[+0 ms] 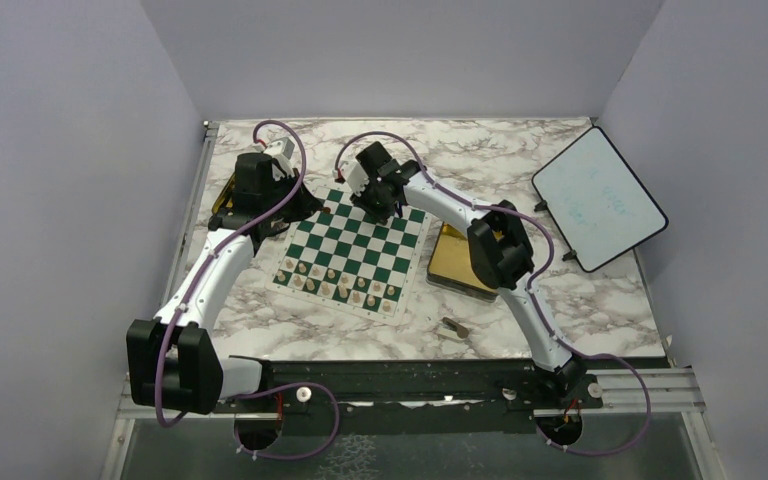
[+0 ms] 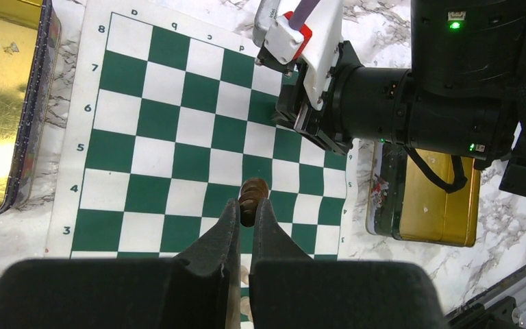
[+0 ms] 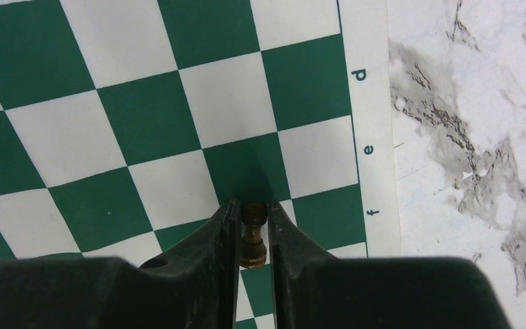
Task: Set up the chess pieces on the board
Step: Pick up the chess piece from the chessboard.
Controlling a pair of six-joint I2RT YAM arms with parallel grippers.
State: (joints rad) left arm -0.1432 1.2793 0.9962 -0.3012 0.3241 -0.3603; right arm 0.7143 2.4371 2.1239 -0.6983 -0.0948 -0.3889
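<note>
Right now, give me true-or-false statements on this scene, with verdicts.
1. The left gripper holds a dark piece. True.
2. The right gripper has nothing between its fingers. False: a dark piece sits between them.
3. Pale pieces stand on the near rows of the board. True.
4. The gold tins sit on the board. False: a tin lies at each side of it.
5. A stray object lies on the table, off the board. True.
</note>
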